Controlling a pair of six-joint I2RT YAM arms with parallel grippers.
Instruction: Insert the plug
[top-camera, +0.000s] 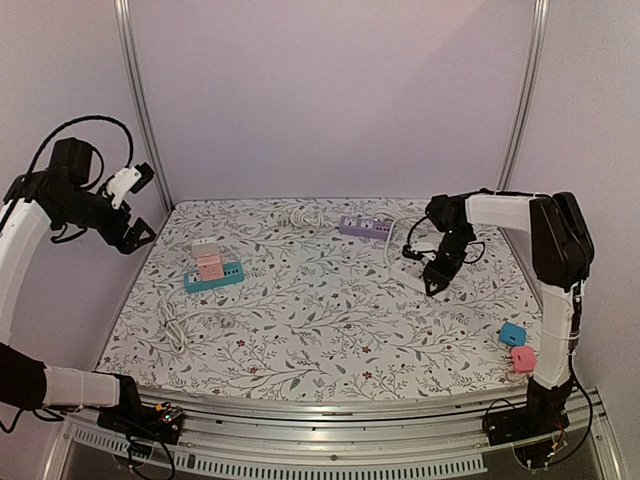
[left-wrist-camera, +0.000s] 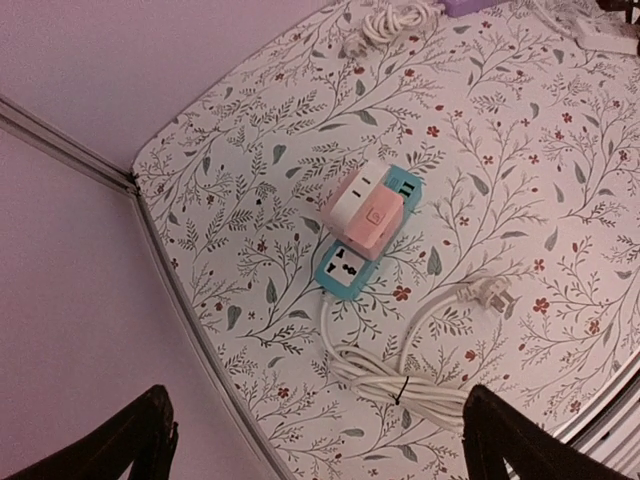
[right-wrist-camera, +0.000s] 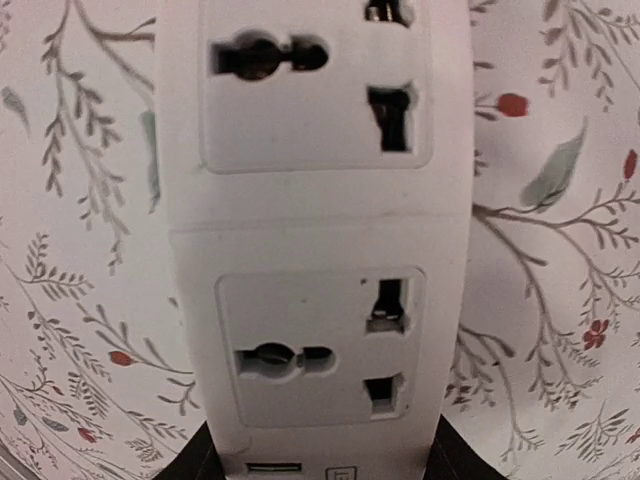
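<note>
A white plug (left-wrist-camera: 487, 293) lies loose on the floral table at the end of a bundled white cable (left-wrist-camera: 420, 385), which runs from a teal power strip (left-wrist-camera: 368, 243). My left gripper (left-wrist-camera: 320, 452) hangs open high above the table's left edge, holding nothing. At the right, my right gripper (top-camera: 437, 280) is down on a white power strip (top-camera: 412, 272). In the right wrist view this strip (right-wrist-camera: 315, 250) fills the frame with two empty sockets, and the black fingertips (right-wrist-camera: 200, 462) press against its two long sides near the end with the USB port.
Pink and white adapter cubes (top-camera: 208, 258) sit on the teal strip (top-camera: 213, 277). A purple power strip (top-camera: 364, 227) and a coiled white cable (top-camera: 305, 214) lie at the back. A small teal adapter (top-camera: 512, 334) and a pink one (top-camera: 523, 360) rest near the right arm's base.
</note>
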